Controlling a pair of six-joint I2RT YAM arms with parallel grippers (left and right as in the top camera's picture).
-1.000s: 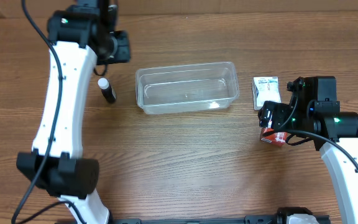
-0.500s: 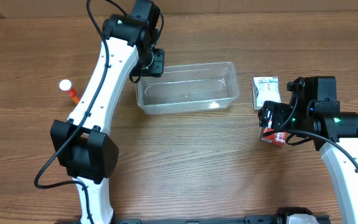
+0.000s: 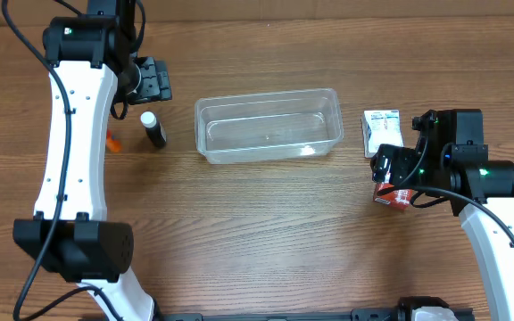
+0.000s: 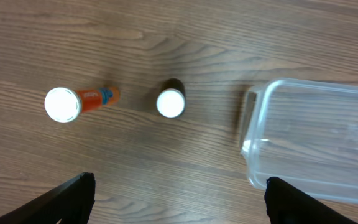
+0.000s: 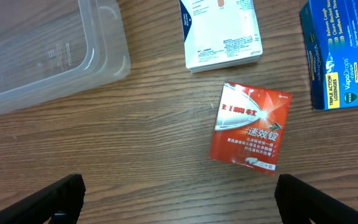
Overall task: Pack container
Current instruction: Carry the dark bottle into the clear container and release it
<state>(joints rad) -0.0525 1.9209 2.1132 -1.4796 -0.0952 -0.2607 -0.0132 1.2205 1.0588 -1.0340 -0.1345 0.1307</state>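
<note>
Wood-grain surface [image 3: 266, 232], brown, is seen under both arms.

- The container [image 3: 239, 153], a clear tub with rounded corners and a rim, is found at the upper centre of the overhead frame, long side running left to right. In the left wrist view one rounded end of it [image 4: 253, 143] fills the right edge; in the right wrist view a corner [image 5: 107, 59] is seen at the upper left.
- The left claw [image 3: 153, 78] is held at the upper left of the overhead frame, apart from the container's left end. In the wrist view its jaws are spread wide [image 4: 179, 180], and nothing is gripped.
- A dark bottle [image 4: 170, 102] with a white cap stands upright between the container and an orange tube [image 4: 73, 102], which also has a white cap. Overhead, the bottle [image 3: 154, 130] is seen just left of the container, and the tube [image 3: 111, 139] is mostly hidden behind the arm.
- The right claw [image 3: 389, 168] is placed at the right of the overhead frame, above a red box [image 3: 393, 196]. Its jaws are spread wide [image 5: 179, 183], and nothing is held.
- In the right wrist view the red box [image 5: 250, 127] lies flat, slightly turned, right of centre. A white box [image 5: 221, 31] lies above it at the top edge, and a blue box [image 5: 344, 53] is seen at the upper right. No two boxes touch.
- Overhead, the white box [image 3: 381, 131] lies just right of the container, not touching it.
</note>
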